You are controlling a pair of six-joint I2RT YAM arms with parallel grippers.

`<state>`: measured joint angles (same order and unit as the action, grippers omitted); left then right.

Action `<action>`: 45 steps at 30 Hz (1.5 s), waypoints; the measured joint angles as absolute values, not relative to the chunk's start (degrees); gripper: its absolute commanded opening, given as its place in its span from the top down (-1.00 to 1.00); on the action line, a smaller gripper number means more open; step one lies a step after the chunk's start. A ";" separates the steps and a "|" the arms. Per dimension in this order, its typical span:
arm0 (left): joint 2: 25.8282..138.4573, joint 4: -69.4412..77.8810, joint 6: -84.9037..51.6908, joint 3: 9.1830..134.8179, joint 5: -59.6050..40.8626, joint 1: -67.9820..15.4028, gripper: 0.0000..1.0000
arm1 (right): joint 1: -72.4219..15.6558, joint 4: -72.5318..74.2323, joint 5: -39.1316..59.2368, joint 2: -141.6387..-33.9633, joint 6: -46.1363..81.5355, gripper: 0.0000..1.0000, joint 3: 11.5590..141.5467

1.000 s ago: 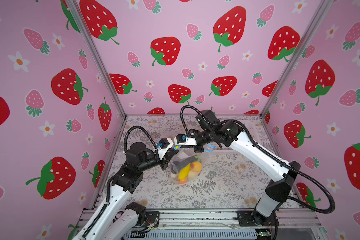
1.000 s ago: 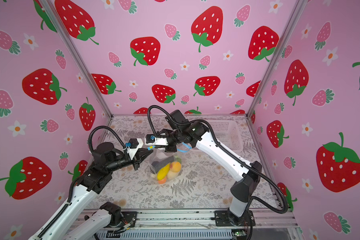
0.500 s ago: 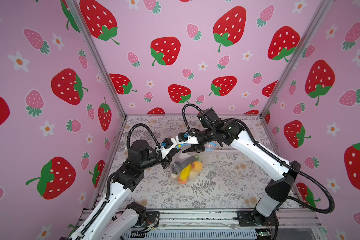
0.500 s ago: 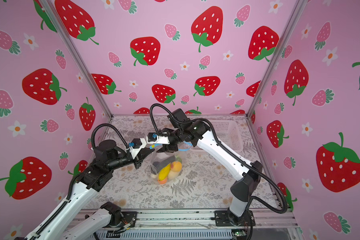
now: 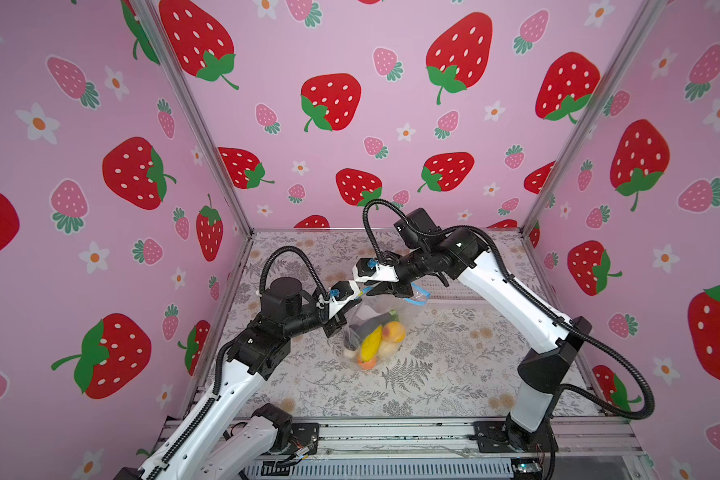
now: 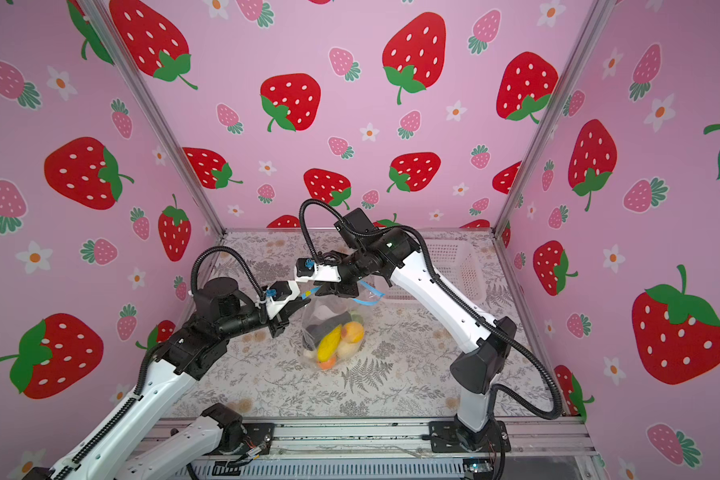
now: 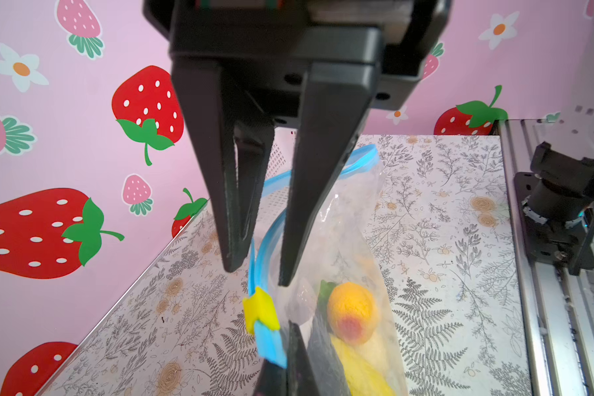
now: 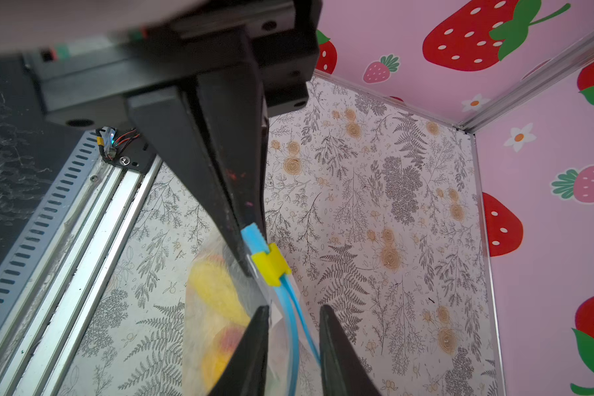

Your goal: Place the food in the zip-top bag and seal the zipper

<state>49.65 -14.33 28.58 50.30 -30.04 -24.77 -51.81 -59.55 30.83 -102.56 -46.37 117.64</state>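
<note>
Mid worktop (image 5: 433, 386): bag (image 5: 375, 316) stands bottom down, food (image 5: 371, 343) inside, with yellow, orange and dark pieces. Above it my left hand (image 8: 246, 250) is clamped on the zipper (image 7: 268, 236) end, just beside the yellow slider (image 8: 271, 264). My right hand (image 8: 294, 310) has its jaws apart, fingers either side of the two parted zipper strips past the slider, not pinching. Basket (image 6: 454, 266) at far right corner.
</note>
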 measured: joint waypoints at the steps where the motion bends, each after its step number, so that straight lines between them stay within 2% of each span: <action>1: 49.58 -14.39 28.71 50.30 -29.91 -24.77 1.00 | -51.94 -59.48 30.72 -101.65 -46.35 0.43 116.75; 8: 49.50 -14.39 28.64 50.30 -28.86 -24.77 1.00 | -52.82 -59.11 30.52 -99.07 -45.93 0.53 114.02; 17: 49.43 -14.52 28.21 50.30 -28.27 -25.15 1.00 | -52.82 -56.12 28.97 -98.70 -43.92 0.77 111.09; 18: 49.41 -14.50 28.21 50.30 -28.14 -25.15 0.99 | -52.84 -56.01 28.69 -98.70 -43.75 0.83 111.20; 20: 49.32 -14.50 28.21 50.30 -27.86 -25.19 0.78 | -52.86 -55.66 28.18 -98.70 -43.42 0.90 111.24; 23: 48.95 -14.44 28.08 50.30 -27.38 -25.30 0.71 | -52.86 -54.94 27.42 -98.70 -43.18 1.00 111.24; 28: 48.23 -14.41 28.34 50.33 -26.96 -25.36 0.84 | -52.86 -54.00 26.55 -98.70 -43.18 1.00 111.24; 30: 48.40 -14.46 28.47 50.48 -26.98 -25.39 1.00 | -52.86 -53.78 26.33 -98.70 -43.18 1.00 111.24; 33: 48.95 -14.52 28.27 50.96 -27.03 -25.41 1.00 | -52.86 -53.76 26.04 -98.70 -43.18 1.00 111.24; 35: 49.21 -14.55 28.27 51.18 -27.03 -25.39 1.00 | -52.80 -53.63 26.00 -98.70 -43.18 0.71 111.24; 40: 48.97 -14.52 28.27 51.27 -27.03 -25.41 1.00 | -52.77 -52.36 27.90 -98.70 -43.40 0.28 111.20; 42: 48.56 -14.52 28.29 51.27 -27.00 -25.41 1.00 | -52.75 -51.42 29.02 -98.70 -43.46 0.19 111.15; 45: 48.05 -14.52 28.34 51.27 -26.98 -25.41 1.00 | -52.77 -50.35 30.70 -98.70 -43.33 0.21 111.15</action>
<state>48.05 -14.52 28.34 51.27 -26.98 -25.41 -52.77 -50.35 30.70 -98.70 -43.33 111.15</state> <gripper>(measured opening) 0.046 0.405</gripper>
